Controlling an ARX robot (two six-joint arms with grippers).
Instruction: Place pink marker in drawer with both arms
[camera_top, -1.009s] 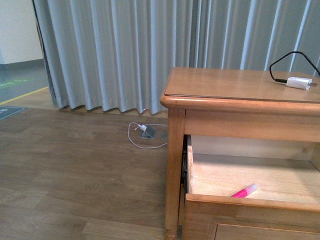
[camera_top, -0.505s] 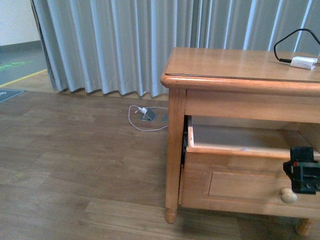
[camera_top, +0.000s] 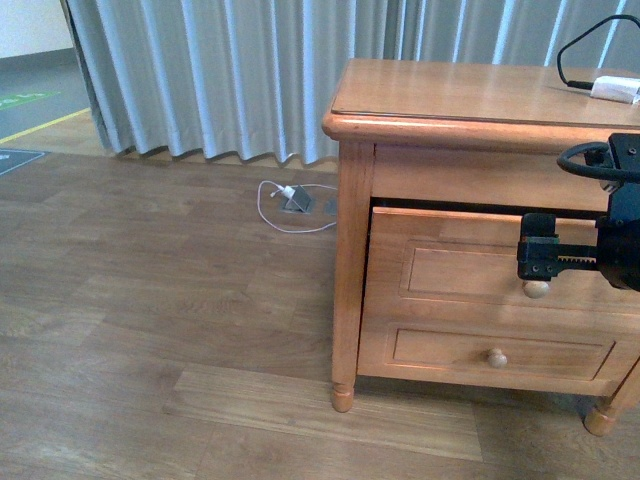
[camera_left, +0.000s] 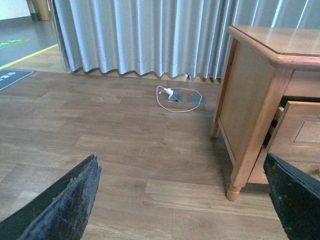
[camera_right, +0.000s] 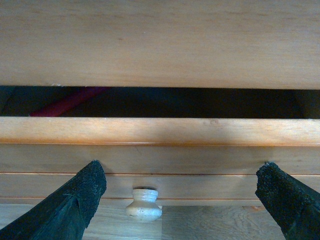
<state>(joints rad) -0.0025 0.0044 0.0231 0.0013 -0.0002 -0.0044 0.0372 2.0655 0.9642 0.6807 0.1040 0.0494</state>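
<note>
Pink marker (camera_right: 70, 101) lies inside the drawer (camera_top: 470, 265), nearly shut, just a slit. My right hand (camera_right: 182, 200) is spread wide before the knob (camera_right: 143, 204). Left hand (camera_left: 182, 200) wide too, holding nothing. Drawer's stiff wood, prob slides easy; push the front panel.

Pink marker (camera_right: 70, 101): only a dim strip shows through the dark slit above the drawer (camera_right: 160, 131) front, both ends hidden; unseen in the front view. Right gripper (camera_top: 548, 260): its body overlaps part of the drawer front, the arm cut off by the right edge. Charger plug (camera_top: 616, 88) and its cable (camera_top: 585, 48): cropped at the picture's corner. Left gripper (camera_left: 182, 200): only the two finger ends show, cut off by the picture's lower corners.
</note>
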